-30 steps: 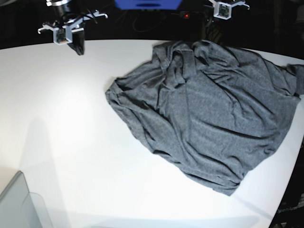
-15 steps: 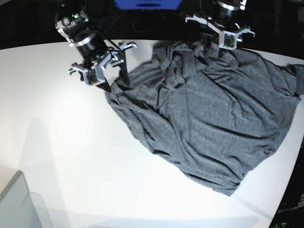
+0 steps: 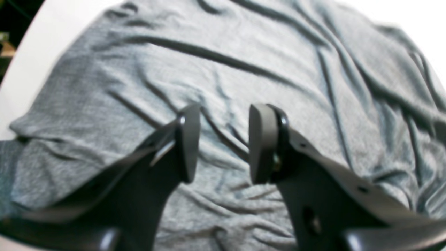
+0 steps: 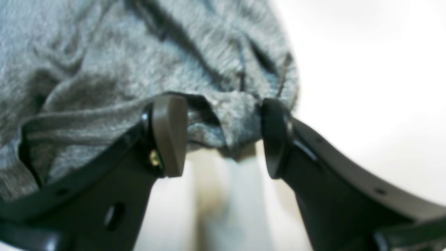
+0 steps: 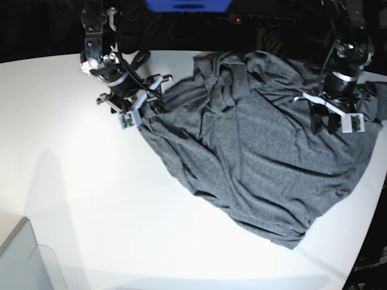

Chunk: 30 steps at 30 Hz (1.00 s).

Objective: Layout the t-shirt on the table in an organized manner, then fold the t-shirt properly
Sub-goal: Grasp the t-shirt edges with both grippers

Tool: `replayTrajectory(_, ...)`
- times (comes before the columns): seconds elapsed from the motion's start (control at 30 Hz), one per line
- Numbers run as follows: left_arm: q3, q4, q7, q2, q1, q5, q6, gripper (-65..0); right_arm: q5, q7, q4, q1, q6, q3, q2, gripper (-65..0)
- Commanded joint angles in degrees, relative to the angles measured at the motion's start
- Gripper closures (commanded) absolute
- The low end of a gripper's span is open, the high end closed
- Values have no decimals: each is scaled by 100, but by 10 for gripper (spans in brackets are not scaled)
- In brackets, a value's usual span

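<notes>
The dark heather-grey t-shirt (image 5: 260, 157) lies crumpled on the white table (image 5: 91, 193), right of centre. My right gripper (image 5: 140, 109) is at the shirt's left edge. In the right wrist view its jaws stand open (image 4: 223, 136) astride a bunched corner of the t-shirt (image 4: 104, 52), with the table (image 4: 366, 69) below. My left gripper (image 5: 323, 124) hovers over the shirt's right part near a sleeve. In the left wrist view it is part open (image 3: 223, 143) well above wrinkled t-shirt (image 3: 244, 52) fabric, with nothing between its fingers.
A translucent grey box corner (image 5: 24, 260) sits at the front left. The table's curved edge (image 5: 369, 229) runs close by the shirt on the right. Beyond the back edge is a dark area with a blue object (image 5: 187, 5).
Both arms have come forward from the back of the table to the shirt: the right gripper to its left edge, the left gripper out over its right side.
</notes>
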Motion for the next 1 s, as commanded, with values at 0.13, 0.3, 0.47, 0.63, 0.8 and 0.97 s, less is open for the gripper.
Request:
replayTrajectory(0.13, -581, -7, 445, -46, -251, -376, -94, -231, 86, 237, -62, 32, 2, -1, 129, -338)
replayTrajectory(0.3, -801, -24, 454, 60, -260, -376, -102, -231, 130, 219, -106, -21, 29, -1, 411, -163)
replayTrajectory(0.47, -1117, -332, 454, 227, -251, -376, -129, -231, 104, 228, -115, -39, 20, 175, 446, 0)
replayTrajectory(0.63, -1355, -481, 498, 235, -181, -376, -129, -231, 104, 228, -115, -21, 46, 474, 560, 0)
replayTrajectory(0.8, -1618, -490, 498, 235, -154, -411, -138, -231, 139, 228, 131, 128, 55, 966, 648, 0)
replayTrajectory(0.97, -1636, -438, 507, 235, -154, -411, -138, -231, 121, 175, 457, 480, 55, 1485, 639, 0)
